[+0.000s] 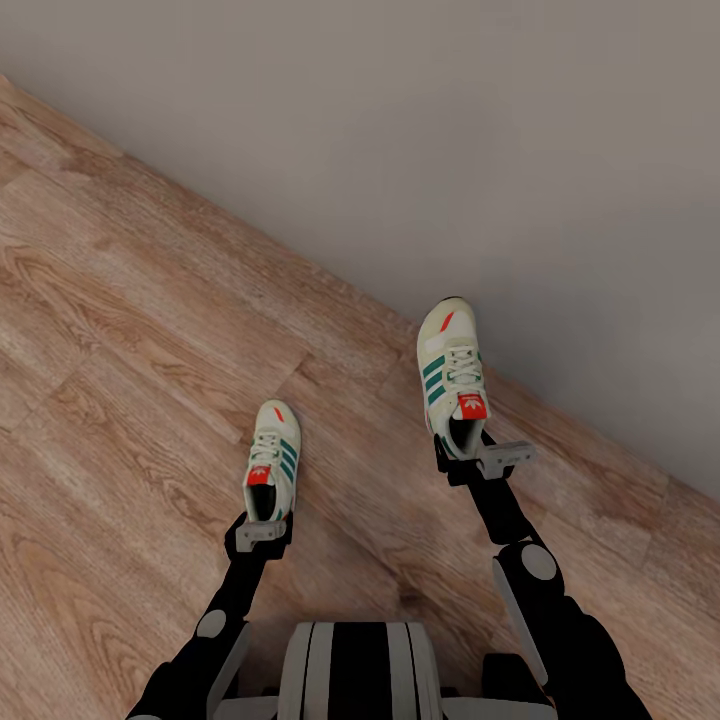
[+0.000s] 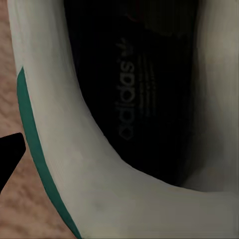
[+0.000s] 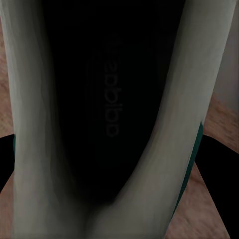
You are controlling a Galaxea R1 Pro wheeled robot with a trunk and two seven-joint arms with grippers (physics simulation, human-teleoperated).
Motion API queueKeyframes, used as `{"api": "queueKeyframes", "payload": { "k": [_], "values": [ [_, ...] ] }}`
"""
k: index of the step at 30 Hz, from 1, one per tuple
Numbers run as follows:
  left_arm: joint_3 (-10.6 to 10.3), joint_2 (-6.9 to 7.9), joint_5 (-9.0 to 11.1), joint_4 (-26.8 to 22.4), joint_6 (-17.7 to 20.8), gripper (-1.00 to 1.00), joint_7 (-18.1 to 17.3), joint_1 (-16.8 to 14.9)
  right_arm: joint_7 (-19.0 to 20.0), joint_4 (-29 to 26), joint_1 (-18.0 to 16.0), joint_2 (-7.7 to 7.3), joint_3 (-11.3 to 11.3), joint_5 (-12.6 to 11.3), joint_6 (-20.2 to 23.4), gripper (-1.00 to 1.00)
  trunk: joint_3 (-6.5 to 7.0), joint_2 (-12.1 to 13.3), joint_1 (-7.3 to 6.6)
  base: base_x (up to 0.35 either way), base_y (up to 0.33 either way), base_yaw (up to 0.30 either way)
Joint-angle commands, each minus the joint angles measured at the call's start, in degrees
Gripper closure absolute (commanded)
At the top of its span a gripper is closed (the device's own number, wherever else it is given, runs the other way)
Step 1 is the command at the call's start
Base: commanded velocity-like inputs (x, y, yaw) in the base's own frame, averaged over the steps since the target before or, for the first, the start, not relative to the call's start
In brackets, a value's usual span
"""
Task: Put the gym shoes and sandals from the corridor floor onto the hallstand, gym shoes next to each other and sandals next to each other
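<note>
Two sneakers, the right off the floor [image 1: 130, 330], the left can't be told, toes toward the wall: left shoe [image 1: 272, 460] low centre in left jaws [image 1: 260, 530]; right shoe [image 1: 452, 378] right of centre in right jaws [image 1: 480, 460]; right clamped on heel, left clamping can't be told; rack unseen.

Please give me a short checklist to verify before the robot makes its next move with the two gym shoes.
1. Left gripper sits at the heel of the left gym shoe: ok.
2. Right gripper sits at the heel of the right gym shoe: ok.
3. Fingers firmly closed on each heel: cannot tell for the left, the shoe hides a fingertip; the right is closed.
4. Shoes lifted off the corridor floor: the right one is; cannot tell for the left from these views.
5. Right shoe has room from the grey wall: cannot tell, its toe looks close to the wall base.
6. Hallstand in sight as a target: not ok.
</note>
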Motion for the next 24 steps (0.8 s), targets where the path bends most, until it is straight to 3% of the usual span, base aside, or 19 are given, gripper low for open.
{"api": "queueKeyframes", "payload": {
  "k": [1,3,4,24],
  "values": [
    [-0.1,0.02,0.2,0.0,-0.2,-1.00,0.0,0.0,0.1,0.0,0.0,0.03,-0.1,0.3,-0.1,1.00,-0.02,0.0,0.00,0.018,0.000,0.000],
    [-0.1,-0.01,0.2,0.0,-0.2,-1.00,0.1,0.0,0.1,0.0,0.0,0.03,-0.1,0.3,-0.1,1.00,-0.02,0.0,0.00,0.008,0.000,0.000],
    [-0.1,0.01,0.2,0.0,-0.2,1.00,0.1,0.0,0.1,0.0,0.0,0.03,-0.1,0.3,-0.1,1.00,-0.02,0.0,0.00,0.004,0.000,0.000],
    [0.0,0.04,0.2,0.0,-0.2,1.00,0.0,0.0,0.1,0.0,0.0,0.03,-0.1,0.3,-0.1,1.00,-0.02,0.0,0.00,0.000,0.000,0.000]
  ]
}}
